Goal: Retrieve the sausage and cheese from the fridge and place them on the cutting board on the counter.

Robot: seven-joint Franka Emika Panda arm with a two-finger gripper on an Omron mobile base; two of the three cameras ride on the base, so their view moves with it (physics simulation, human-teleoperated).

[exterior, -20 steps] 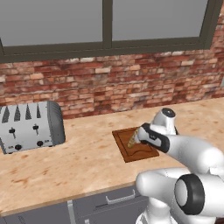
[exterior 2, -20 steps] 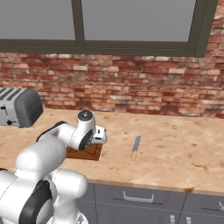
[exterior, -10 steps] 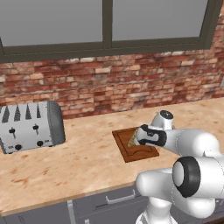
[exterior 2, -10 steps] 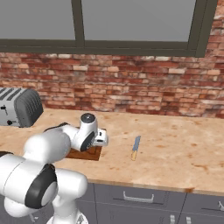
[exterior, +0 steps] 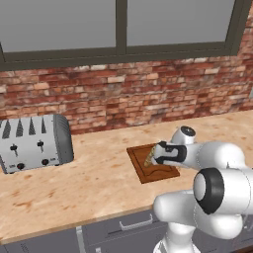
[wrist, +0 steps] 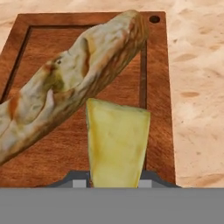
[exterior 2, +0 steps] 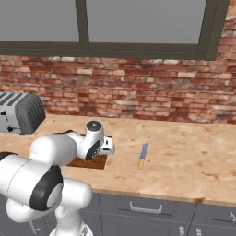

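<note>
Cheese [wrist: 117, 146], a pale yellow wedge, sits clamped between the fingers [wrist: 115, 180] in the hand view, just over the cutting board [wrist: 156, 100], beside a long mottled sausage [wrist: 72, 78] lying aslant on it. From the left base view, the board [exterior: 157, 173] lies on the table [exterior: 89, 183], well right of a silver toaster [exterior: 33, 142]. From the right base view, a knife [exterior 2: 143, 156] lies right of the board [exterior 2: 90, 163].

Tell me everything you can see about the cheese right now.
The cheese is a pale yellow wedge with a smooth, slightly mottled face, held upright between the gripper fingers over the cutting board. Its lower end is hidden, so whether it touches the board can't be told. A long tan, crusty piece lies diagonally beside it on the board.
</note>
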